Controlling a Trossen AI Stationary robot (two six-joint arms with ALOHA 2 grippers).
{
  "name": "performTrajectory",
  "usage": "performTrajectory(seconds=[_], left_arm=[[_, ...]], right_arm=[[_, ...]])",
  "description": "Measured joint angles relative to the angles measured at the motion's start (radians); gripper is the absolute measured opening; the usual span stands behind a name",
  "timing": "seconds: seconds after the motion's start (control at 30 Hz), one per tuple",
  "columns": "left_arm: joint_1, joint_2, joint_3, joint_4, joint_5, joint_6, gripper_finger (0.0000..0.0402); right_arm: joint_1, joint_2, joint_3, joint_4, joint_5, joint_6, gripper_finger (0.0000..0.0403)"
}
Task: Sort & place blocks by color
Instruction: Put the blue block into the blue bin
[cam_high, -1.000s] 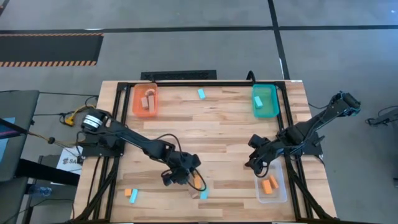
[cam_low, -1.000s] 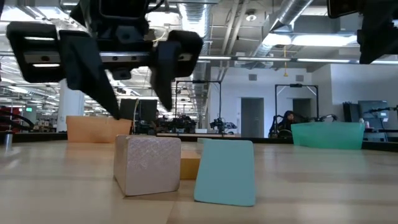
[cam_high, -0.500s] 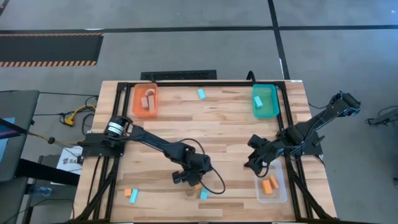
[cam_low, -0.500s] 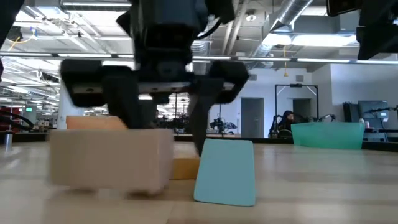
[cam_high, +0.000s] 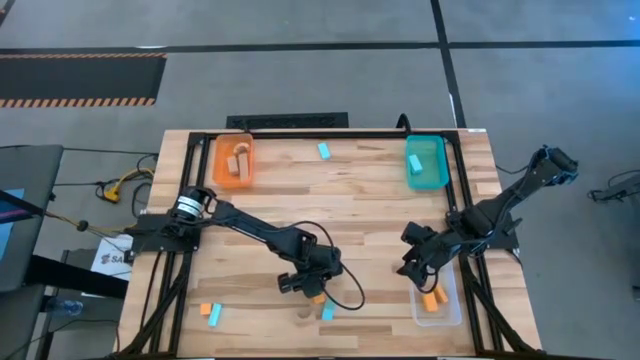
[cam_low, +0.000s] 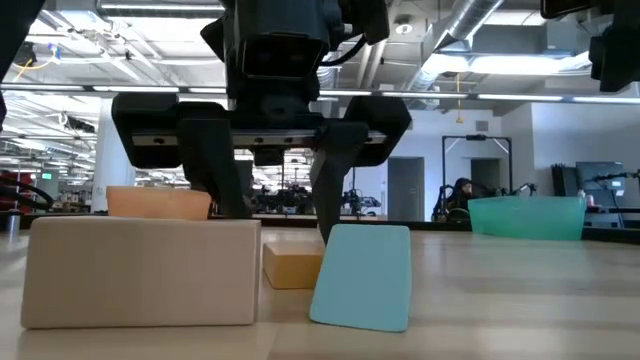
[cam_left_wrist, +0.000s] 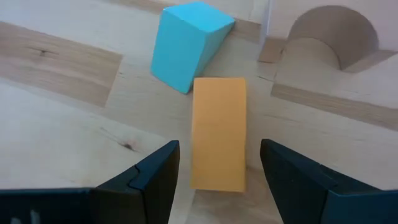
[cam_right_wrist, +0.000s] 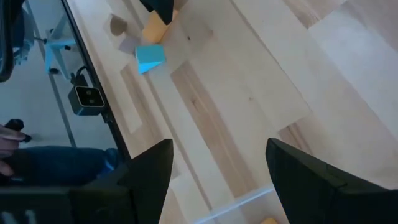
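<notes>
My left gripper (cam_high: 310, 287) hangs open over the table's near middle. Its fingers stand on either side of an orange oblong block (cam_left_wrist: 217, 134) that lies flat on the table, with a gap on both sides. Just beyond it a light blue block (cam_left_wrist: 189, 43) and a pale wood arch block (cam_left_wrist: 329, 46) rest on the table. In the low view the orange block (cam_low: 293, 268) lies behind the pale wood block (cam_low: 140, 272) and the light blue block (cam_low: 362, 277). My right gripper (cam_high: 415, 262) waits open above the table beside the clear tray (cam_high: 452, 300).
The clear tray holds orange blocks (cam_high: 432, 298). An orange tray (cam_high: 218, 160) at the far left holds pale wood blocks. A teal tray (cam_high: 440, 165) at the far right holds a blue block. Loose blocks lie at the far middle (cam_high: 324, 151) and the near left (cam_high: 209, 313).
My left gripper has moved toward the table's right and near edge and come down, so its open fingers now straddle the orange block. The pale wood block has been shoved toward the near left and turned about, now showing its long side in the low view.
</notes>
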Motion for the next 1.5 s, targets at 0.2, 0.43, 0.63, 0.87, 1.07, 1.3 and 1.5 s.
performTrajectory(seconds=[0.2,0.43,0.63,0.87,1.07,1.3,1.5], left_arm=[[0.000,-0.016,0.000,-0.012,-0.008,-0.077,0.0211],[-0.024,-0.093,0.000,-0.105,-0.084,-0.128,0.0188],[-0.081,-0.101,0.000,-0.118,-0.073,-0.364,0.0184],[-0.145,-0.119,0.002,-0.074,-0.127,-0.714,0.0191],[-0.221,-0.136,0.066,-0.074,-0.300,-1.073,0.0193],[-0.347,-0.137,0.103,-0.040,-0.524,-1.329,0.0193],[-0.401,-0.135,0.103,-0.034,-0.635,-1.525,0.0193]], right_arm=[[-0.001,0.000,0.000,0.001,0.002,0.000,0.0281],[-0.005,0.000,0.000,0.001,0.003,-0.022,0.0281],[-0.017,0.000,0.000,0.008,0.003,-0.027,0.0281],[0.001,0.000,0.000,0.010,0.003,-0.111,0.0281],[0.027,0.000,0.000,0.009,0.003,-0.186,0.0281],[0.064,0.000,0.000,0.013,0.103,-0.206,0.0281],[0.084,0.000,0.000,0.029,0.138,-0.214,0.0281]])
